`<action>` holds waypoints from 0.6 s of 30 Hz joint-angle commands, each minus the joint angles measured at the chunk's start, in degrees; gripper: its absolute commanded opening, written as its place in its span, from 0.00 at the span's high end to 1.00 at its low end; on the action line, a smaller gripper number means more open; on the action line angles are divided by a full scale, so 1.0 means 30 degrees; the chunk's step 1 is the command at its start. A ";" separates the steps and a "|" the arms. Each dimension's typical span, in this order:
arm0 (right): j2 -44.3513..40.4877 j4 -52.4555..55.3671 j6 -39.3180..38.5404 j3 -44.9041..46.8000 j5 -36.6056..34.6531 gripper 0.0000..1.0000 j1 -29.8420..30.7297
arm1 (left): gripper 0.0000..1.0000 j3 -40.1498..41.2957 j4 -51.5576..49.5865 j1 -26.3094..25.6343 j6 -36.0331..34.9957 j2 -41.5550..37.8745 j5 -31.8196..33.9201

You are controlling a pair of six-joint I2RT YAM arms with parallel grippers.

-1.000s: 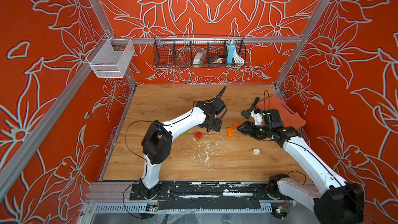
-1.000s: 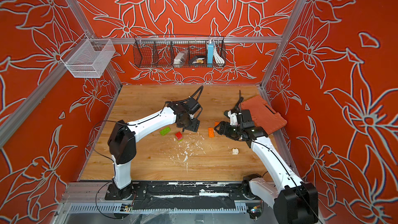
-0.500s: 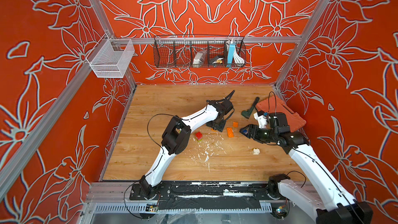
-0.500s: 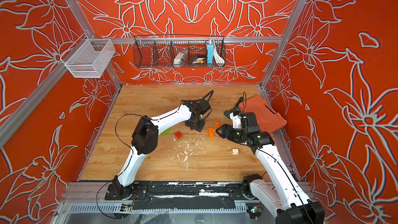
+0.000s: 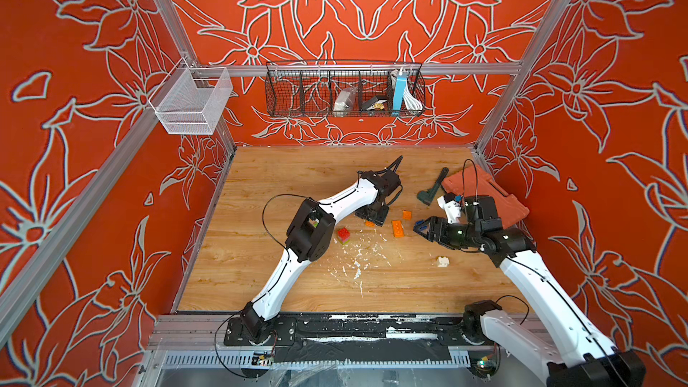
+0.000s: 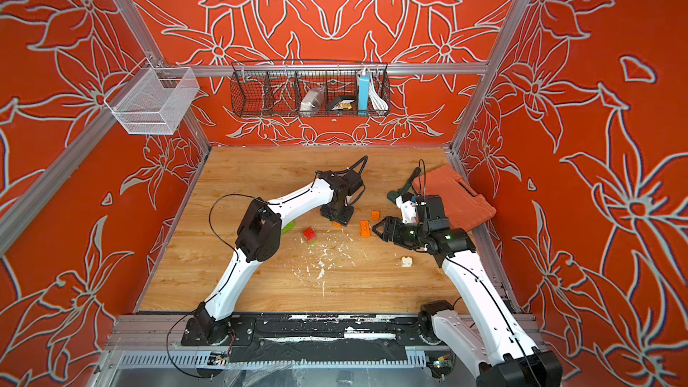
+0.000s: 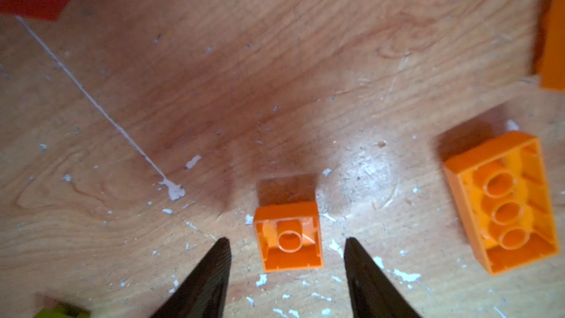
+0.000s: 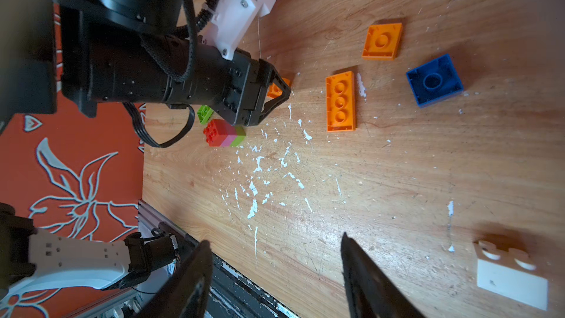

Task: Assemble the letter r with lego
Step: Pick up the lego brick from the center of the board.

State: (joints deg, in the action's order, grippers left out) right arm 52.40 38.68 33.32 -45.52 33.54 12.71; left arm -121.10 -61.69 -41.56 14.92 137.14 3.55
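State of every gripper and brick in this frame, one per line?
left gripper: open, astride the small orange brick
small orange brick: hollow side up, not gripped
right gripper: open, empty
long orange brick: hollow side up
square orange brick: hollow side up
blue brick: hollow side up
red-pink-green stack: joined, upright, red on top
white brick: loose, alone
lime green brick: loose, part hidden

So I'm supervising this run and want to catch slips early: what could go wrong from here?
The small orange brick lies hollow side up inside the open left claw; an uneven close could skid it across the table. Once picked, it would probably need flipping before it stacks.
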 commanded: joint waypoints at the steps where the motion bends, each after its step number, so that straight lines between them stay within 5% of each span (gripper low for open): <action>1: -0.0132 0.0310 -0.0333 -0.0004 0.0205 0.32 -0.0176 | 0.41 -0.0386 -0.0784 0.0054 -0.0366 0.0453 -0.0279; 18: 0.0026 0.0552 -0.0560 0.0070 0.0163 0.32 -0.0186 | 0.56 -0.0151 -0.0911 0.0055 -0.0433 0.0908 -0.0861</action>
State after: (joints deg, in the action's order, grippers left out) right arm 52.47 38.81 32.71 -45.52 33.65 12.71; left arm -121.08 -62.52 -41.56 14.28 138.30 1.56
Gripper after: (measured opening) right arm 0.683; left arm 0.452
